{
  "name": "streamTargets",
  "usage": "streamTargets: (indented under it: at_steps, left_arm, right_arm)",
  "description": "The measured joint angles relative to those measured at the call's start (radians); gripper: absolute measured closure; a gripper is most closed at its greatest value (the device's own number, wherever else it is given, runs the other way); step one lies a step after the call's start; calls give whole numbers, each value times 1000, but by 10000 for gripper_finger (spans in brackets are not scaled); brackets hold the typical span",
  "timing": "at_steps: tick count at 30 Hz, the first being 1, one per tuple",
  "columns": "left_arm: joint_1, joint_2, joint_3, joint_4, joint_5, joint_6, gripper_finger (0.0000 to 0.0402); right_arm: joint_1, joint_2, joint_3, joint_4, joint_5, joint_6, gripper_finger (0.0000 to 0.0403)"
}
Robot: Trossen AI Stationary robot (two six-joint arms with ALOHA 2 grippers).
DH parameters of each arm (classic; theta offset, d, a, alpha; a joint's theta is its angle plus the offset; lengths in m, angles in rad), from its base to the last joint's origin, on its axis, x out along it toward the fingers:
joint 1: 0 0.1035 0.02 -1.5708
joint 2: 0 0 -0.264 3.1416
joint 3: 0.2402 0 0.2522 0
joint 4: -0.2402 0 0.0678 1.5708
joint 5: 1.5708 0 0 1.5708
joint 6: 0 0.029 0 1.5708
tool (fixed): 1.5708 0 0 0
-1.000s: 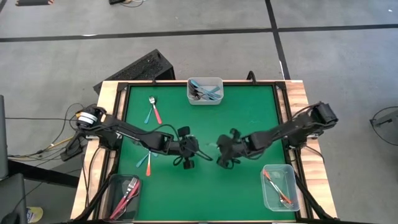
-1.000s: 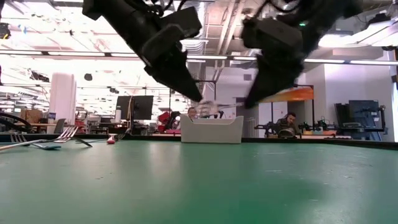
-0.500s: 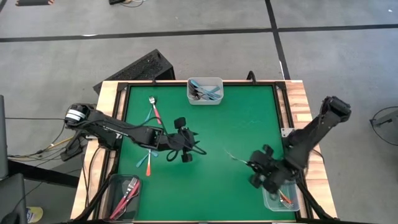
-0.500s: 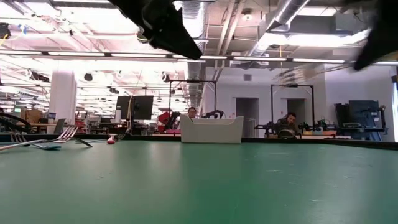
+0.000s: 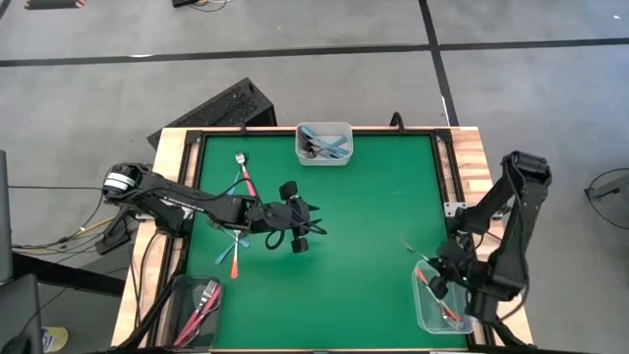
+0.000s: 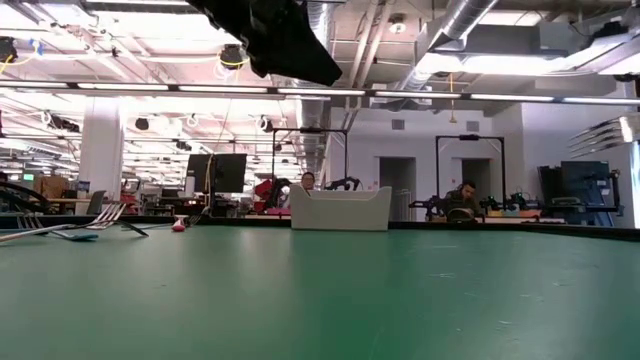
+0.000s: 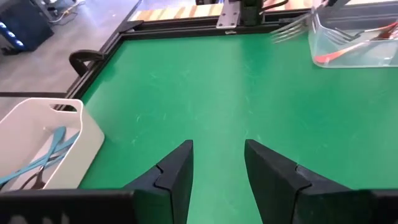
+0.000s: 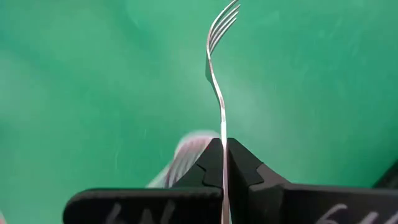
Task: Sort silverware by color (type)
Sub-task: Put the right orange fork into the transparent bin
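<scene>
- Your sort is partly done. The white bin point(image 5: 324, 144) at the far edge of the green table point(image 5: 373, 206) holds light blue forks. The clear container point(image 5: 440, 297) at the near right corner holds at least one pink-red fork. The dark tray point(image 5: 194, 313) at the near left corner holds a few more forks, with a red handle among them.
- Five loose pieces remain on the left side of the mat — a crossed pair, one blue and one red point(image 5: 242, 173), lies towards the far edge. A group of three, two blue and one orange point(image 5: 230, 256), lies nearer, just beside the left arm.
- Your right gripper point(image 5: 439, 267) hangs over the rim of the clear container. Its fingers are clamped on a fork point(image 8: 219, 81), with the silver tines pointing out ahead. The handle colour is hidden by the fingers, so you cannot confirm it matches this bin. My judgement is that this fork is about to be dropped there.
- Your left gripper point(image 5: 307, 228) hovers above bare mat near the table's middle. Its fingers point(image 7: 175, 176) stand apart and hold nothing.
- Little blocks the way. The left arm stretches over the nearer loose group, and both groups overlap, which may make single picks awkward.
- Beyond the table, the low view shows an open workshop with a person seated far off.
</scene>
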Motion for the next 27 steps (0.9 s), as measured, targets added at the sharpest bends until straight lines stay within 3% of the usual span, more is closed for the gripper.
streamTargets:
  at_steps: [7, 13, 20, 27]
  left_arm:
    - [0, 0, 0, 10, 3, -1, 269]
    - [0, 0, 0, 11, 3, -9, 269]
    - [1, 0, 0, 11, 3, -9, 269]
    - [3, 1, 0, 14, 5, -9, 269]
  right_arm:
    - [77, 13, 65, -13, -128, 11, 389]
    - [129, 17, 99, 20, -139, 9, 389]
    - [140, 136, 99, 67, -193, 69, 386]
    - [109, 204, 99, 202, -233, 69, 303]
